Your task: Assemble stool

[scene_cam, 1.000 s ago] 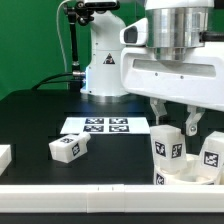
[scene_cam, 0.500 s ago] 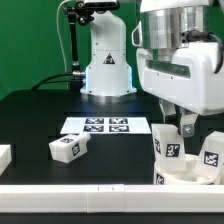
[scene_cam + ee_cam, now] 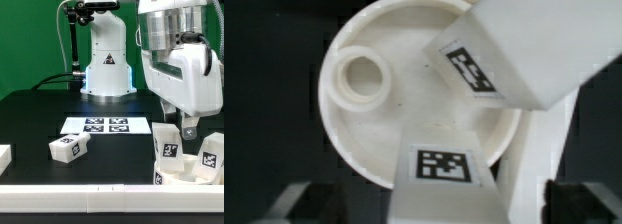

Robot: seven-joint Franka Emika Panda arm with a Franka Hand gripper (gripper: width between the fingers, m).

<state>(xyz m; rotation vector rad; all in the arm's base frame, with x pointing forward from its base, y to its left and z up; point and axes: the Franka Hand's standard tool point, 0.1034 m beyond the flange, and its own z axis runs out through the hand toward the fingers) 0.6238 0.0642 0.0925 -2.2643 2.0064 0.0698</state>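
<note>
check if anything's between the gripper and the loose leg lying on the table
The first leg standing in the seat. The gripper hangs open over the seat on the exterior view's right; the loose leg lies toward its left, with that standing leg and bare table between. The marker board lies flat, farther back.

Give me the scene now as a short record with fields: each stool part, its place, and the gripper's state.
seat: round white disc at the exterior view's right
first leg: standing in the seat
second leg: standing in the seat, to the exterior view's right of the first leg
socket: round, nothing in it
loose leg: lying on the table, apart from the seat, at the exterior view's left
gripper: open, above the seat, holding nothing
marker board: flat on the table
</note>
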